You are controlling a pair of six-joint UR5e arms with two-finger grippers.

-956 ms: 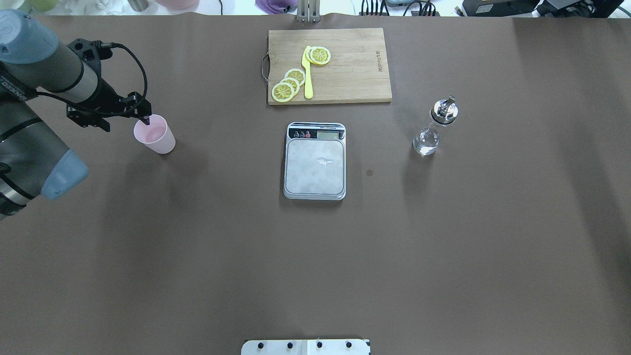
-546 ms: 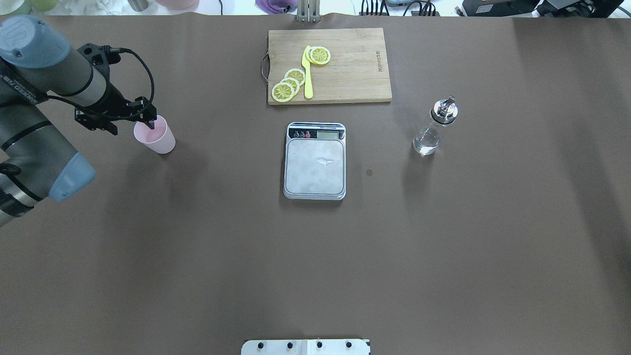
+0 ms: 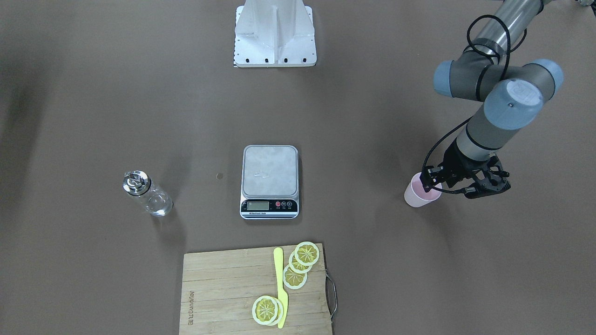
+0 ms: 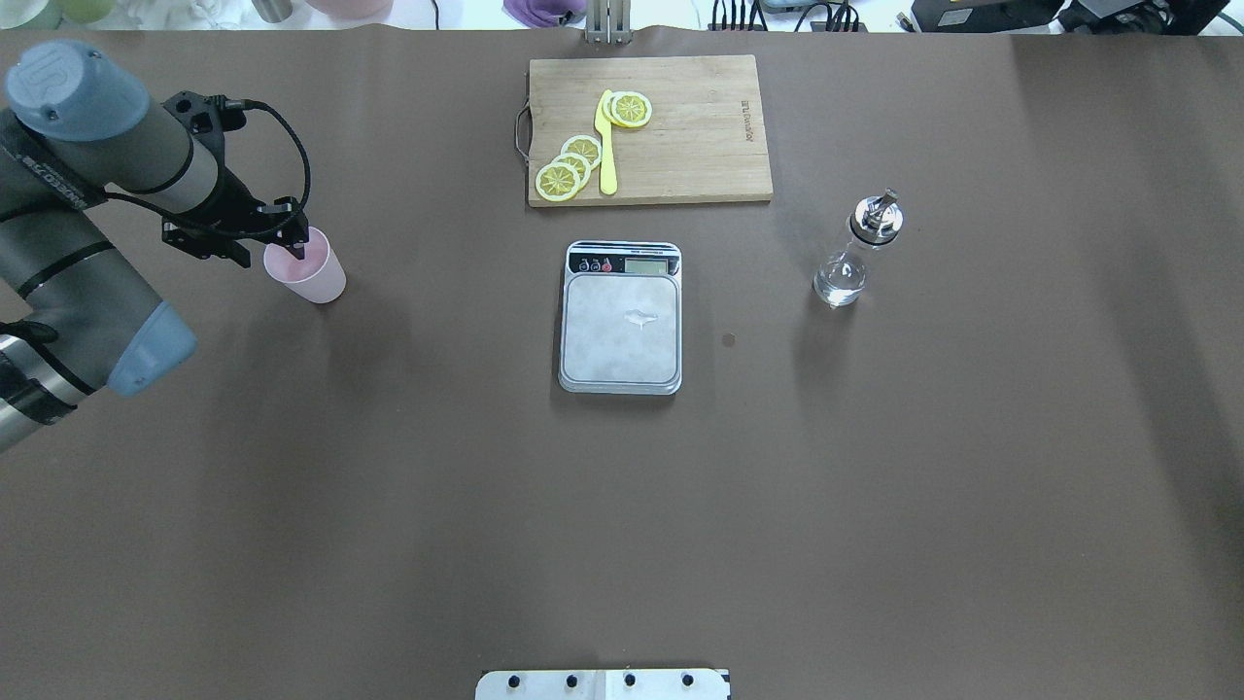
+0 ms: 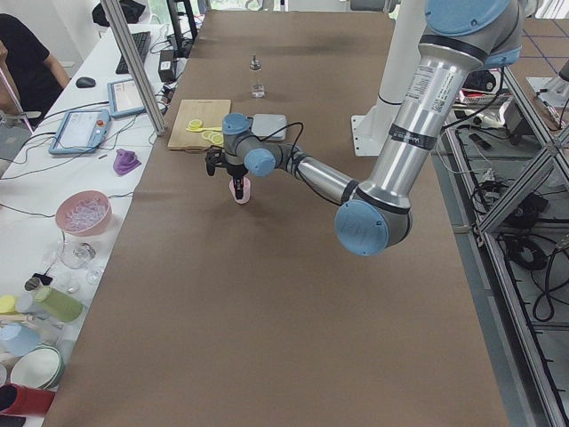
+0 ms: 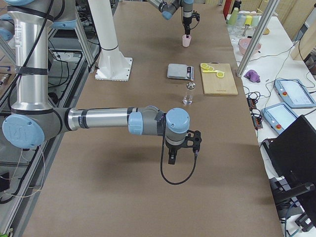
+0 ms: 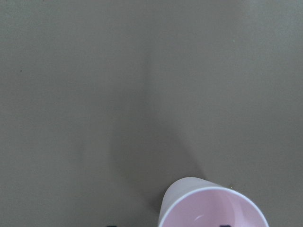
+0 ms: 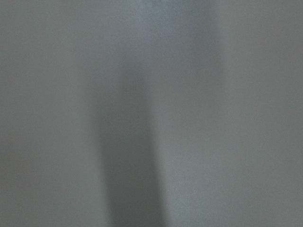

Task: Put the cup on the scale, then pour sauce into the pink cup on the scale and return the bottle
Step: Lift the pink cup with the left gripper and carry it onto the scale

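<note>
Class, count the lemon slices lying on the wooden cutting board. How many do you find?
5. Three lemon slices overlap in a row on the cutting board, beside the yellow knife. Two more are stacked at the knife's other end, and the lower one is mostly hidden.

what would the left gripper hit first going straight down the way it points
The cup: the left gripper points down astride its rim, one finger inside, so probably the cup's floor; depth is hard to judge.

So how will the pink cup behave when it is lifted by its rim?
The cup looks empty and thin-walled, so probably very light and slightly flexible. It tapers to a narrow base, so a push near the rim may tip it.
</note>
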